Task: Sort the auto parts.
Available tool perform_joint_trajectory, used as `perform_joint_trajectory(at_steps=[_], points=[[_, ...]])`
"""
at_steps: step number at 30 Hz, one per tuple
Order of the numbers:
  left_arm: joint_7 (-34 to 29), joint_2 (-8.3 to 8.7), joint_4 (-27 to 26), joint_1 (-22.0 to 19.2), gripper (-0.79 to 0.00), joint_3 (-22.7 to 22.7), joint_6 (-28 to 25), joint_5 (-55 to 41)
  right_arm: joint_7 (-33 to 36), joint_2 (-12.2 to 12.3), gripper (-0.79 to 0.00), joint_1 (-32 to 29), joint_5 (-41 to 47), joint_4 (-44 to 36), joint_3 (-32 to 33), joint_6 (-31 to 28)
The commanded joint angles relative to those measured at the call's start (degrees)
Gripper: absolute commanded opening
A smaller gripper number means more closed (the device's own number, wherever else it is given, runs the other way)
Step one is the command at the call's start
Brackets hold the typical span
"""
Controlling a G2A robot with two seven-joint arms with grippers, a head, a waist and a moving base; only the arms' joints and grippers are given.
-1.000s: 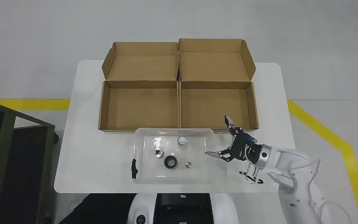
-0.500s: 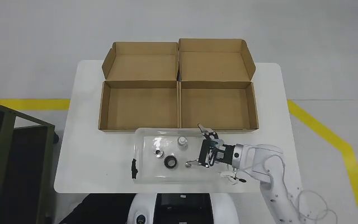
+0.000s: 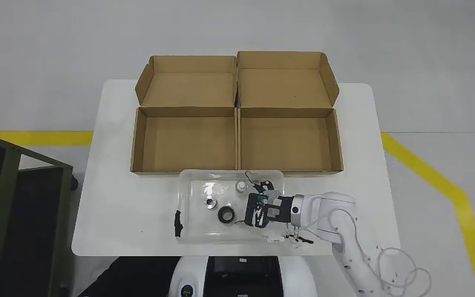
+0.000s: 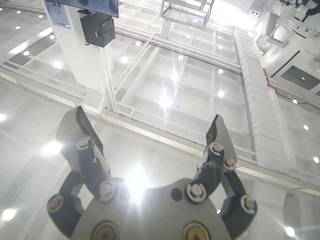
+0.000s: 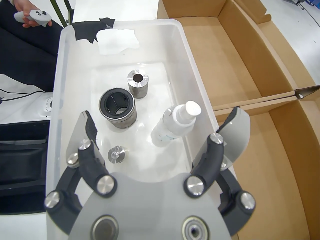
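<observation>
Auto parts (image 3: pixel 226 215): four pieces, all on floor of clear bin (image 5: pixel 58 81).

White table (image 3: pixel 111 185) under bin. Two open cardboard boxes (image 3: pixel 237 141) just beside bin's long wall, flaps up; cut off at frame edge in right wrist view.

Bin see-through, walls hard to trace in top view. Torn black tape (image 5: pixel 86 31) and white paper patch (image 5: pixel 116 41) at one short end; other end hidden behind right gripper (image 5: pixel 162 116). That gripper over bin's hidden end, spread wide, gripping nothing. Left gripper (image 4: pixel 148 115) aimed up at ceiling, likewise spread wide, nothing between fingers; place relative to bin impossible to tell.

White spray bottle (image 5: pixel 175 123): tallest piece, close to bin wall on box side, standing, long axis vertical, cap up.

Dark bearing sleeve (image 5: pixel 118 111): short fat cylinder, steel rim, black lining, near bin's middle, on end, bore facing up.

Steel bushing (image 5: pixel 138 83): smaller plain grey cylinder, just beside sleeve toward taped end, on end, dark hole in top face.

Small steel disc (image 5: pixel 117 154): shiny, round, raised centre, toward gripper end of bin, lying flat, axis vertical; finer shape hard to make out.
</observation>
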Motion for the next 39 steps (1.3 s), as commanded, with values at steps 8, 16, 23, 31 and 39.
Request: perform_joint_trajectory(at_steps=[8,16,23,31,39], points=[[0.0,0.0,0.0,0.0,0.0,0.0,0.0,0.0,0.2,0.4,-0.296,1.3,1.8,1.9,-0.5,0.9],[0.0,0.0,0.0,0.0,0.0,0.0,0.0,0.0,0.9,0.7,-0.332,2.6,3.6,3.5,-1.1,1.7],[0.0,0.0,0.0,0.0,0.0,0.0,0.0,0.0,1.2,0.8,-0.326,4.1,4.4,4.8,-1.8,3.0],[0.0,0.0,0.0,0.0,0.0,0.0,0.0,0.0,2.1,0.9,-0.397,5.9,5.1,6.9,-2.9,4.6],[0.0,0.0,0.0,0.0,0.0,0.0,0.0,0.0,3.1,1.1,-0.416,7.0,5.7,8.1,-4.1,5.2]])
